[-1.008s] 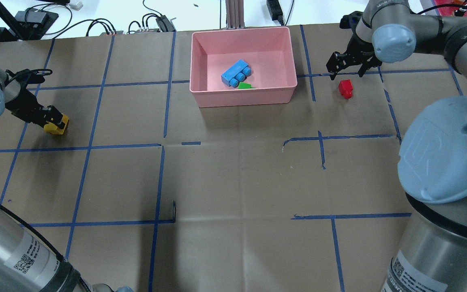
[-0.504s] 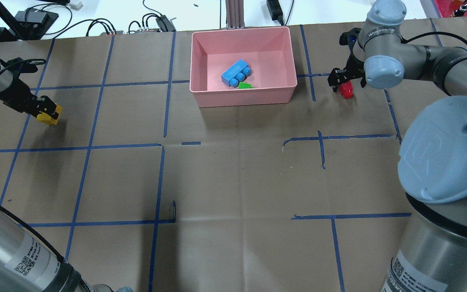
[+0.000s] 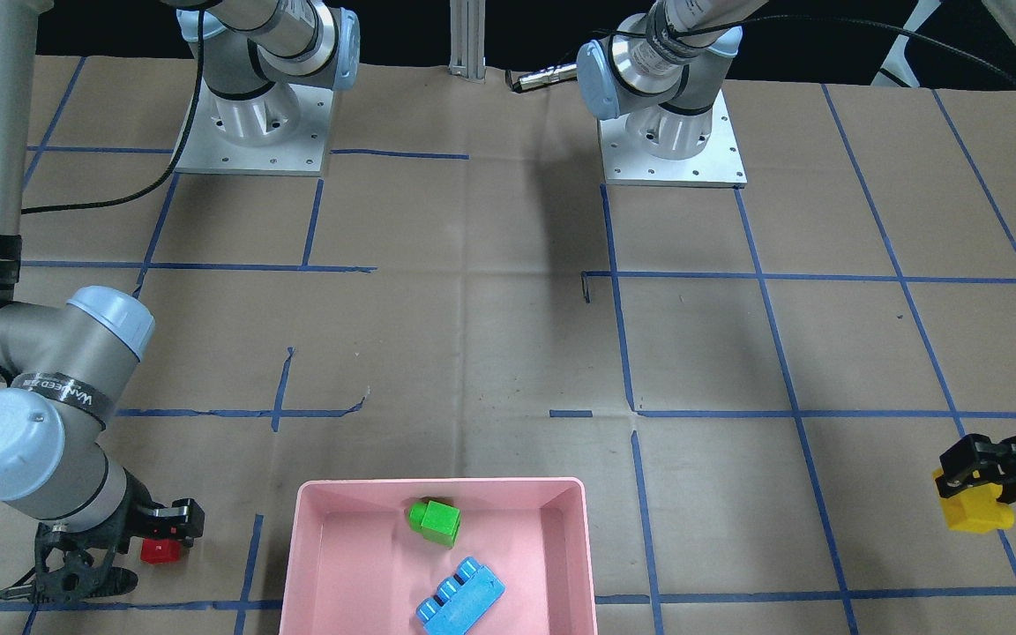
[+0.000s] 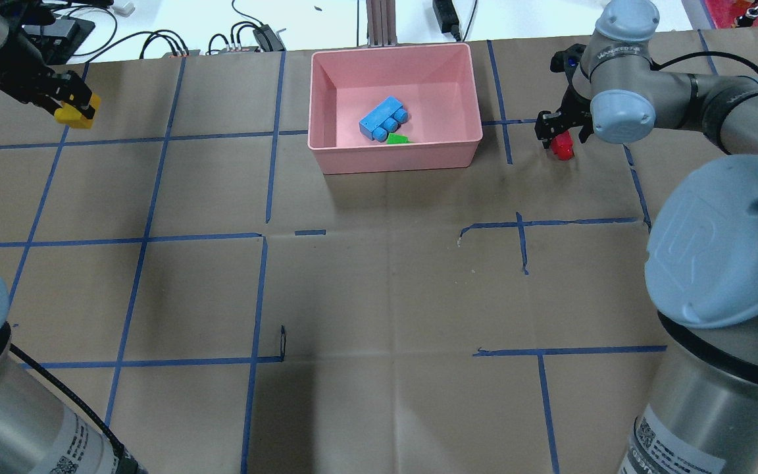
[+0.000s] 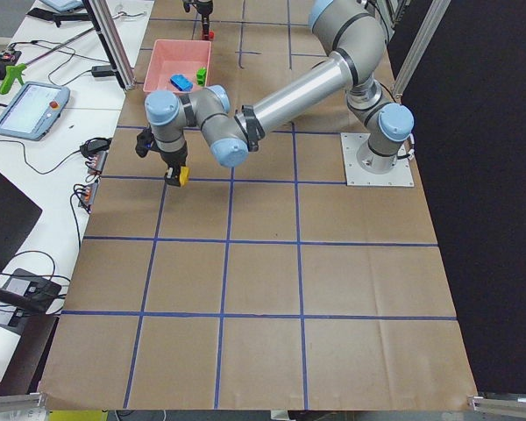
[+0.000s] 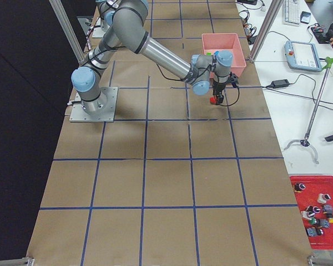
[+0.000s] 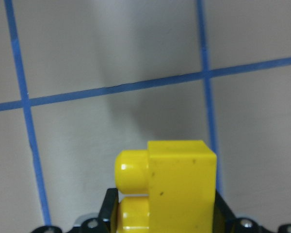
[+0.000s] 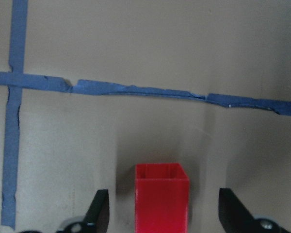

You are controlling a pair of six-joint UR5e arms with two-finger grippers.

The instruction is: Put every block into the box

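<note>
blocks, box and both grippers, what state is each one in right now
yellow block: gripped, outside the box
left gripper: shut on yellow block
red block: on the table, ungripped
right gripper: open around red block
blue block: lying in the box
green block: lying in the box
box: upright, holding two blocks

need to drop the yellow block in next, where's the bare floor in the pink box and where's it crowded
Bare: the box floor at both ends, between the light-blue block and each end wall. Crowded: the middle, where the green block sits close to the light-blue one.
</note>
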